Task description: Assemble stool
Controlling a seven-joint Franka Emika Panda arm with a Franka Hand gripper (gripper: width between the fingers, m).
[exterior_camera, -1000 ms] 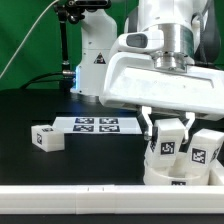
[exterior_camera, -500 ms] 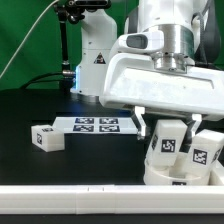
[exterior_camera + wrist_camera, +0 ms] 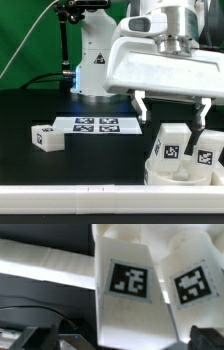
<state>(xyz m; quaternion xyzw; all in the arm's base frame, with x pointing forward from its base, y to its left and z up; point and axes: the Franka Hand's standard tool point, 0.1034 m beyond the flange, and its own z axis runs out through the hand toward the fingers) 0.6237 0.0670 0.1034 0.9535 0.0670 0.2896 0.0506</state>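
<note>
The white round seat (image 3: 168,174) lies at the exterior view's lower right. Two white tagged legs stand upright in it, one (image 3: 170,146) on the left and one (image 3: 207,151) on the right. My gripper (image 3: 172,108) is open and empty, just above the left leg, with a finger on either side. A third leg (image 3: 45,137) lies loose on the table at the exterior view's left. In the wrist view both standing legs show their tags, the nearer leg (image 3: 128,286) between my fingertips (image 3: 40,338) and the other leg (image 3: 195,283) beside it.
The marker board (image 3: 95,124) lies flat behind the loose leg. A long white bar (image 3: 90,196) runs along the front edge. The robot base (image 3: 92,60) and a dark stand are at the back.
My gripper was closed around the left standing leg; it has opened, let go and risen. The leg stays upright in the seat.
</note>
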